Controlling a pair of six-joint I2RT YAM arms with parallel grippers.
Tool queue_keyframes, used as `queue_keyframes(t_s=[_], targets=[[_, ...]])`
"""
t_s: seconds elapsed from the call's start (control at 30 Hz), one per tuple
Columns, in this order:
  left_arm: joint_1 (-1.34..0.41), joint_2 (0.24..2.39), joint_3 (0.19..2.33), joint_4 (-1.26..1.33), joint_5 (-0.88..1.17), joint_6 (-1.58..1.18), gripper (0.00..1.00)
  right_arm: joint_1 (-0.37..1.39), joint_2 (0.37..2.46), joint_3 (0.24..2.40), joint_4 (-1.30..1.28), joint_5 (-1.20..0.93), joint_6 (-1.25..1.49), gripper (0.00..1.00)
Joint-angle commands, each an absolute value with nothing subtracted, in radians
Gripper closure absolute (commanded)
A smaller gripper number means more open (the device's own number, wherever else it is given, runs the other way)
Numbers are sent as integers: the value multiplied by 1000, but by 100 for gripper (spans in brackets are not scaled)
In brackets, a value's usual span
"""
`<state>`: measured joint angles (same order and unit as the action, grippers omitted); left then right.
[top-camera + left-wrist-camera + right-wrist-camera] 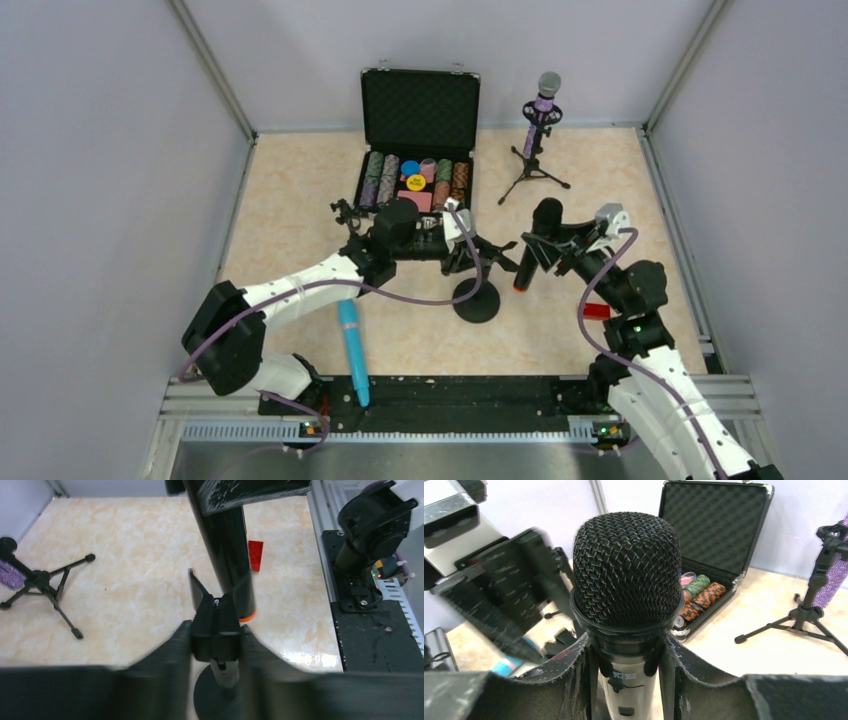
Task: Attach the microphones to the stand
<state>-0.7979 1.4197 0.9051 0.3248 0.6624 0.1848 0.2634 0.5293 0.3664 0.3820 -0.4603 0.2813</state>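
Note:
The black microphone [533,250] with an orange end [245,615] hangs tilted above the table, my right gripper [541,252] shut on its body just below the mesh head [626,570]. My left gripper [468,252] is shut on the clip [217,630] at the top of the round-base stand [478,300]. The microphone's orange end hangs just right of that clip. The turquoise microphone [350,350] lies flat on the table near the left arm. The purple microphone [541,108] sits in a tripod stand [532,170] at the back.
An open black case [418,110] with poker chips stands at the back centre, close behind the left gripper. A small red block [596,310] lies beside the right arm. The enclosure walls close in on the left, right and back.

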Motion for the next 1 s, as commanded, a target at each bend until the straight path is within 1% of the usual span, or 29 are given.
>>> queue_keyframes(t_s=[0.0,0.1,0.2,0.37,0.53,0.93,0.97], targets=[[-802,1452,939,256,691,257,100,258,567,353,541,-485,278,100],[-801,1467,964,198,688,253,100,264,633,346,626,-508,308,100],[-802,1465,956,214,695,246,100,290,668,320,740,-505,319,100],[-802,1460,949,231,693,244,100,344,677,286,826,-460,269,100],[-801,1462,948,233,694,243,100,356,682,247,920,-439,296,100],[-801,1471,952,245,707,217,100,394,686,199,990,-391,335,100],[-801,1473,954,242,709,216,93,395,685,199,988,-392,336,100]])
